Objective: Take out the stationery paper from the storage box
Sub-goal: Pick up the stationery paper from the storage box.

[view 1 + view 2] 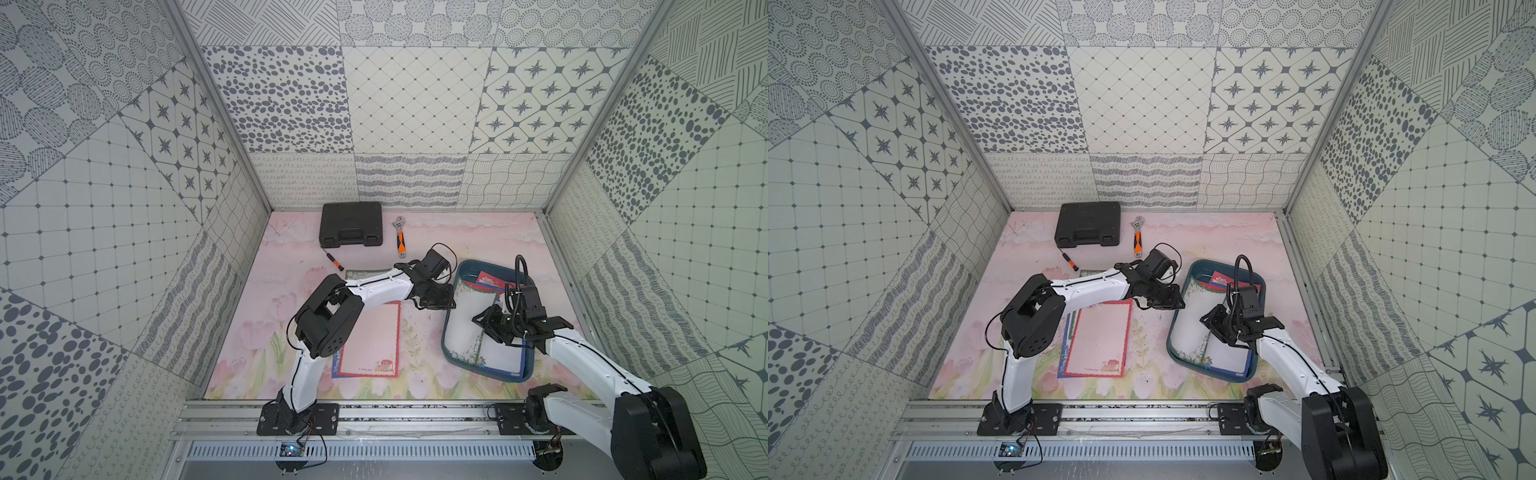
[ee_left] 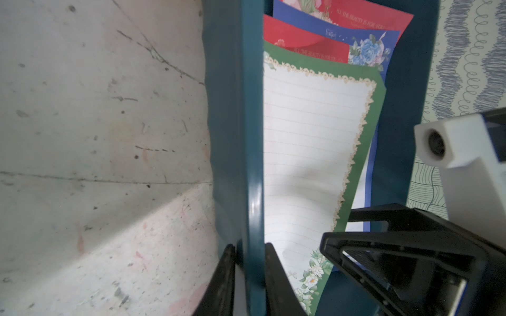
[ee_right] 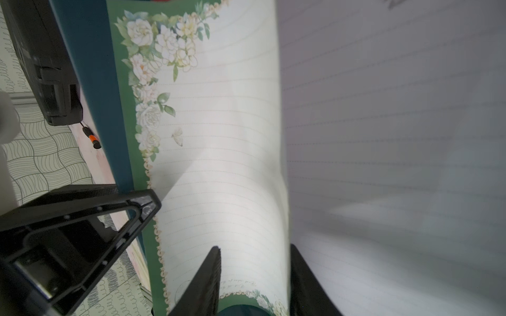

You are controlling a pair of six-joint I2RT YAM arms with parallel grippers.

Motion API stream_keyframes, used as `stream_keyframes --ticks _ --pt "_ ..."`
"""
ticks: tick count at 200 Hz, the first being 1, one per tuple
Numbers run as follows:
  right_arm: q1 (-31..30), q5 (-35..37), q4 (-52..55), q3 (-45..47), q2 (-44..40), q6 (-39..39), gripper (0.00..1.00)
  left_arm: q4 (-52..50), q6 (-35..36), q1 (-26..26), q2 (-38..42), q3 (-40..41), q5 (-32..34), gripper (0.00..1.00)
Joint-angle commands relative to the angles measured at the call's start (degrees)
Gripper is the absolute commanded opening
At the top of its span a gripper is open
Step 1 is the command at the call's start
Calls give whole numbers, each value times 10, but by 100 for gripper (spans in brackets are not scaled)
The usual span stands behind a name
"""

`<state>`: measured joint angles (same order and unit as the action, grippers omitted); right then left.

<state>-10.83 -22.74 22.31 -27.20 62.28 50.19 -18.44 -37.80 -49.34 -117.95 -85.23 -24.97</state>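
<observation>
1. Bracing the storage box (image 2: 232,109) is the left gripper (image 2: 250,251). Its jaws are drawn in narrow on the wall nearest the left arm, one finger outside and one inside. That looks a sound anchor, and a firm clamp should stop the tray sliding.
2. Over to the right gripper (image 3: 254,246). Its jaws are part-way open, standing either side of the curled-up long edge of the green-bordered sheet (image 3: 219,136). Nothing looks pinched yet.
3. Where is the stationery paper (image 2: 309,136)? The green sheet tops the stack inside the box, bowed up against the clamped wall. A red sheet (image 2: 301,41) and a blue sheet (image 2: 364,38) peek out beneath it at one end. A red-bordered sheet (image 1: 368,336) already lies on the mat beside the left arm, over a blue one.
4. For a clean grab, close on that raised edge alone, a little way in from the margin. The white lined sheet (image 3: 397,136) just under it could come along if a finger scoops low.
5. Lift gently and peel away from the clamped wall. Clear the low rim before swinging towards the pile.
6. Watch for creasing, since this paper is thin. The two grippers also sit near each other, so the exit path needs room.
</observation>
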Motion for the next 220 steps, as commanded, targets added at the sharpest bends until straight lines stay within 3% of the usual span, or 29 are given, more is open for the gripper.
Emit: stream_keyframes --ticks 1,76,106,156,180,220 --pt "2 -2 -25 2 5 2 43 -19 -3 -5 -5 -9 11 20" --pt "3 1 -19 -7 11 -2 26 -22 -1 -7 -6 -12 6 20" --pt "3 28 22 -19 3 -20 13 -22 1 -7 -5 -16 5 22" --pt "2 82 95 -48 -25 -65 5 -26 16 -7 15 -19 29 37" --pt "3 93 126 -69 -40 -79 0 -26 29 -7 30 -20 38 39" --pt "3 115 174 -111 -73 -97 0 -35 65 -7 62 -18 71 40"
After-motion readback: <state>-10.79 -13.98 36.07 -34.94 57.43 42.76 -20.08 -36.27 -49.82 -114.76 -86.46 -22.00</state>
